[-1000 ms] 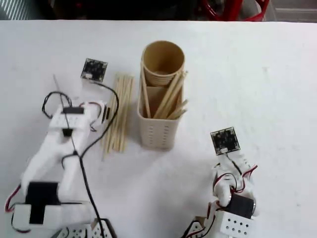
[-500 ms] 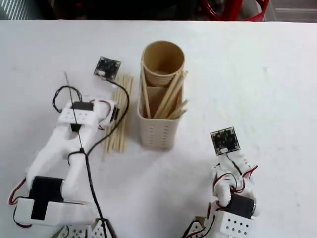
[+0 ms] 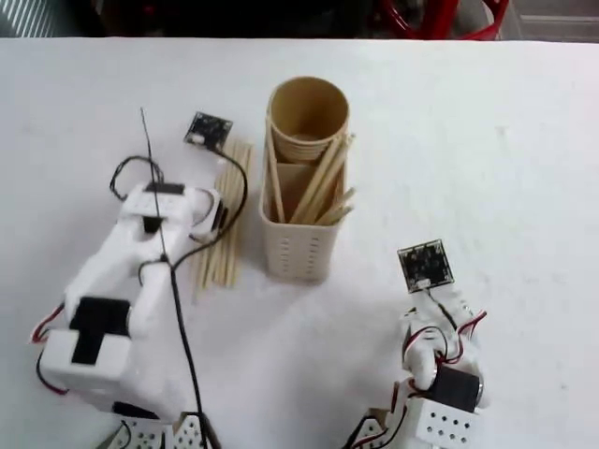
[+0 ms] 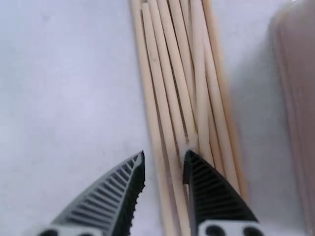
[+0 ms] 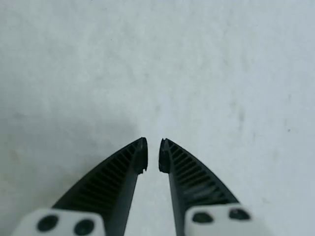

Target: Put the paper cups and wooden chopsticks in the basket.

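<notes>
The loose wooden chopsticks (image 3: pixel 225 215) lie flat on the white table (image 3: pixel 505 140), just beside the basket (image 3: pixel 299 248) on my left arm's side. They sit side by side in a bundle, and their long axis runs away from the arms, roughly parallel to the basket's wall. My left gripper (image 4: pixel 164 157) is down at their near end with its jaws parted. A stick or two from the bundle's outer edge lies in the gap, and one finger rests on top of the neighbouring sticks (image 4: pixel 182 93). It is not clenched on anything.

More chopsticks (image 3: pixel 323 187) lean inside the basket, slanting up towards the stacked paper cups (image 3: pixel 307 112), which stand mouth-up in its far end.

My right gripper (image 5: pixel 152 147) hangs over bare table well apart from the basket. Its tips are pinched almost together, with only a thin slit between them, and it holds nothing.
</notes>
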Controlling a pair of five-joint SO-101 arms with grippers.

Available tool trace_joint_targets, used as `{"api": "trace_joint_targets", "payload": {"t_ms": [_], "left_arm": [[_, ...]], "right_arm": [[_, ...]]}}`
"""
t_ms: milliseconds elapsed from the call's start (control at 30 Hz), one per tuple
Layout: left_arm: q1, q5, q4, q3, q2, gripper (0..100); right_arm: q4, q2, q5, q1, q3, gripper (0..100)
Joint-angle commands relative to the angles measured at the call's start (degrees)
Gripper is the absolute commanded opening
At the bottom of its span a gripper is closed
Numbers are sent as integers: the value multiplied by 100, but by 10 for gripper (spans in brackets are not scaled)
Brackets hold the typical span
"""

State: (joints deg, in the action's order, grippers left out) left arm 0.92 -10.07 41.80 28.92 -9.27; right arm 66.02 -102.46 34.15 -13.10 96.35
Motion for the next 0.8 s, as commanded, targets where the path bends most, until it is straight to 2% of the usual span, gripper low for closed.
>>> {"api": "trace_joint_targets", "payload": {"t_ms": [0, 167, 633, 767], "left_arm": [[84, -18, 404, -651, -268, 142], [277, -9, 571, -800, -356, 142], [171, -18, 571, -835, -321, 141], [163, -62, 598, -651, 119, 94]], "right_arm": [[22, -31, 26, -22, 53, 57], [22, -31, 26, -22, 53, 57], [22, -31, 26, -22, 53, 57], [22, -31, 26, -22, 53, 57]]}}
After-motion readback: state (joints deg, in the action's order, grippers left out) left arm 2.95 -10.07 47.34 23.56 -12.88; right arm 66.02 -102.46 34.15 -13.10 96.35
